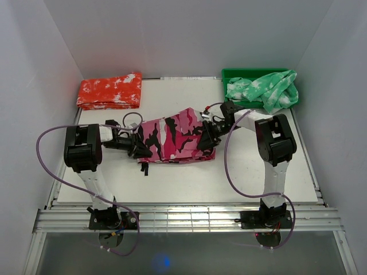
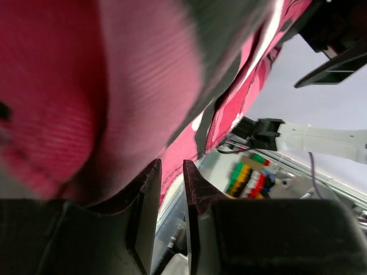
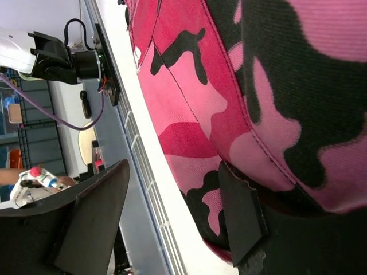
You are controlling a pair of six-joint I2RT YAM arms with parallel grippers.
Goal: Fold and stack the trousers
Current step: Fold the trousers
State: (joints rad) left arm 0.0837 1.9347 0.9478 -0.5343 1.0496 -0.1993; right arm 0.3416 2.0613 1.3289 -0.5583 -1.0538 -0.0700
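The pink-magenta camouflage trousers point(image 1: 175, 140) lie in a folded bundle at the middle of the table. At the bundle's left end is my left gripper point(image 1: 139, 150); its fingers stand a narrow gap apart. In the left wrist view that gap point(image 2: 172, 166) is empty, and the trousers point(image 2: 86, 86) hang over the outside of the left finger point(image 2: 146, 195). My right gripper point(image 1: 205, 137) is at the bundle's right end. It is wide open point(image 3: 175, 166), with one finger point(image 3: 241, 212) over the top of the trousers point(image 3: 189, 97) and the other well clear.
A folded orange-red garment point(image 1: 110, 90) lies at the back left. A green bin point(image 1: 252, 74) at the back right holds a green and white garment point(image 1: 266, 89). Bare white table point(image 1: 189, 183) runs in front of the bundle to the metal front rail point(image 1: 189, 217).
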